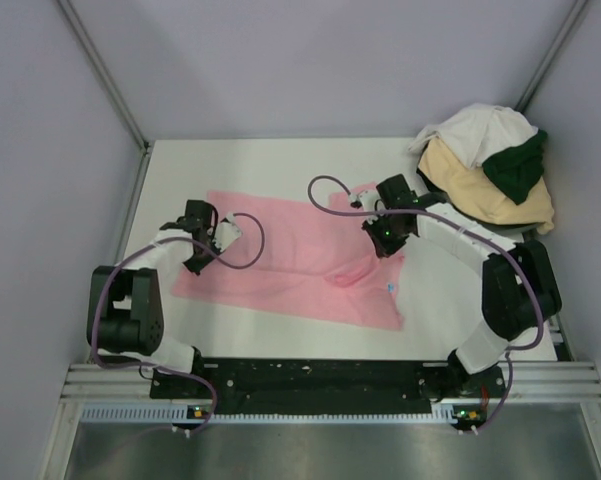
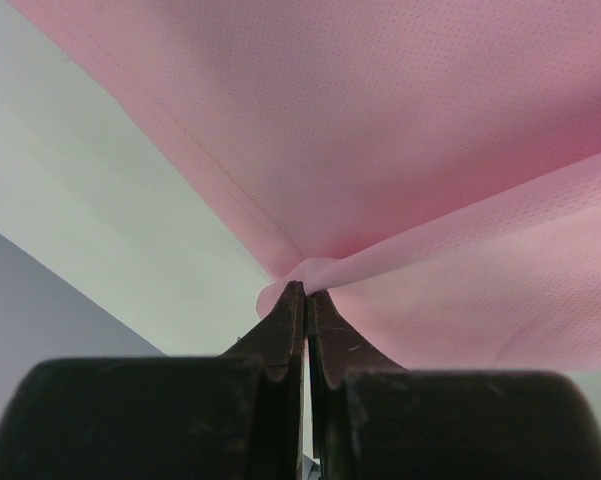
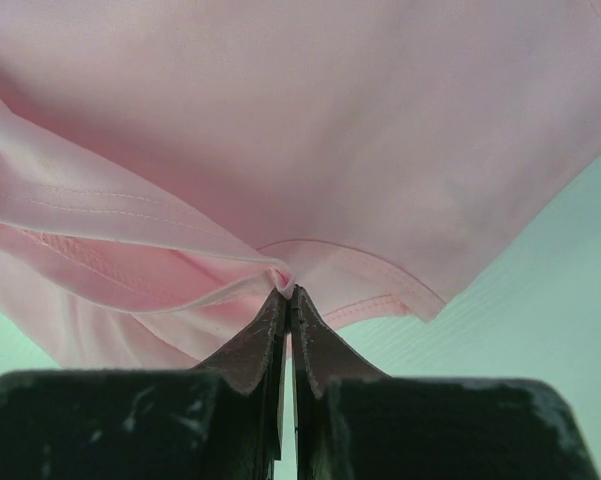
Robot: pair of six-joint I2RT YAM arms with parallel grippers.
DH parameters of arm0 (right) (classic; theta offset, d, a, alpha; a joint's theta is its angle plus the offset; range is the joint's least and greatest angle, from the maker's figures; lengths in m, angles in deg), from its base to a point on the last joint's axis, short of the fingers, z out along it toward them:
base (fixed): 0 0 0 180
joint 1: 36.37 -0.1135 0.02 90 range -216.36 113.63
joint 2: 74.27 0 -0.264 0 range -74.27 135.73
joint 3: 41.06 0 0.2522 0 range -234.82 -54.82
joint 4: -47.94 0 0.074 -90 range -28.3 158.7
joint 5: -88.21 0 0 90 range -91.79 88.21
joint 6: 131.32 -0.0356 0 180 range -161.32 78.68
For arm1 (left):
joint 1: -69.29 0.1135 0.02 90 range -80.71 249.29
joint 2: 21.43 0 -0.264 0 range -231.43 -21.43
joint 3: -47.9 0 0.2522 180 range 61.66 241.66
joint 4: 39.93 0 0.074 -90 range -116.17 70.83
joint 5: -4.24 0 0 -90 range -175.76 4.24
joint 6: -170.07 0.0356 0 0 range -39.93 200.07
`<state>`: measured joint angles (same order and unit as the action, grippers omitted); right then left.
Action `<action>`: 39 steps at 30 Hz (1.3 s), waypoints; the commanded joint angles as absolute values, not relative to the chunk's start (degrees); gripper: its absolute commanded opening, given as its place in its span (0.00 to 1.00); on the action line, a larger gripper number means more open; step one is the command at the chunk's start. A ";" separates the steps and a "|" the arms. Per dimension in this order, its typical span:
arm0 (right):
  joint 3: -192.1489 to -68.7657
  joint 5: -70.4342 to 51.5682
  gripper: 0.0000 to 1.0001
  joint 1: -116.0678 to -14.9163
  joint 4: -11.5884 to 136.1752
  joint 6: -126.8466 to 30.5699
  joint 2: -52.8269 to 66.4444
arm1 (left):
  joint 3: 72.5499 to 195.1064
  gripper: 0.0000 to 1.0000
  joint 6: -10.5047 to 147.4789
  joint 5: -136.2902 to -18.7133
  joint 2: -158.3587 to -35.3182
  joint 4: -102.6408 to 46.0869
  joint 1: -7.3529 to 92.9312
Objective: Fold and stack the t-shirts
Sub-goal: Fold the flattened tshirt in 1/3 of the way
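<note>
While your left hand point(image 2: 302, 292) and right hand point(image 3: 286, 292) each clamp tight on the pink t-shirt point(image 1: 290, 270), its long axis runs nine-to-three between them, most cloth toward twelve.

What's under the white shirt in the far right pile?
The pale tan shirt lies under the white shirt; the dark green shirt drapes over both. Whatever lies beneath the tan one is covered.

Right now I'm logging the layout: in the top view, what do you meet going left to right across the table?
left gripper → pink t-shirt → right gripper → heap of t-shirts
</note>
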<state>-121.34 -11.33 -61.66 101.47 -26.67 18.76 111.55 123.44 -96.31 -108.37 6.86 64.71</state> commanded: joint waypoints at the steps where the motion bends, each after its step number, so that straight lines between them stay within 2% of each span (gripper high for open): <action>1: -124.17 -9.62 0.00 -61.06 100.63 -25.77 20.38 | 113.51 0.00 122.34 -97.28 -109.41 5.47 64.98; 12: -125.22 -6.11 0.00 -60.71 99.32 -28.31 23.55 | 115.01 0.00 120.85 -97.98 -112.57 4.76 64.98; 13: -125.31 -4.97 0.03 -60.54 99.05 -28.75 23.90 | 115.18 0.07 120.85 -97.98 -112.84 5.03 64.98; 14: -125.57 -4.09 0.09 -60.36 98.70 -29.45 24.42 | 115.36 0.19 120.59 -97.98 -113.10 5.11 64.98; 17: -128.55 -0.58 0.32 -58.87 98.44 -33.31 25.83 | 116.85 0.41 119.71 -98.59 -112.84 4.94 64.98; 20: -131.63 0.76 0.45 -58.42 99.40 -37.62 23.47 | 120.18 0.67 117.78 -98.77 -111.18 4.94 65.68; 23: -130.68 -1.62 0.47 -59.12 99.93 -40.88 17.51 | 123.70 0.72 115.50 -95.36 -108.54 8.09 67.79; 25: -127.96 -4.94 0.45 -61.84 99.67 -43.25 13.90 | 124.76 0.73 114.87 -92.37 -106.61 10.29 68.85; 26: -126.30 -7.39 0.40 -63.94 99.32 -43.34 12.66 | 124.42 0.73 114.87 -91.40 -105.73 11.00 70.68; 27: -124.54 -9.51 0.31 -66.05 98.88 -43.52 12.13 | 123.54 0.73 114.96 -90.87 -104.76 11.27 70.96; 29: -122.51 -14.34 0.07 -70.36 98.88 -44.39 12.21 | 120.91 0.73 115.05 -90.86 -103.61 11.44 71.05; 30: -121.80 -15.67 0.00 -72.21 98.96 -45.44 12.47 | 119.85 0.73 114.96 -91.12 -103.44 11.44 71.22; 39: -118.63 -16.91 0.00 -77.93 98.44 -51.26 18.27 | 114.74 0.73 113.82 -91.65 -102.56 10.39 72.72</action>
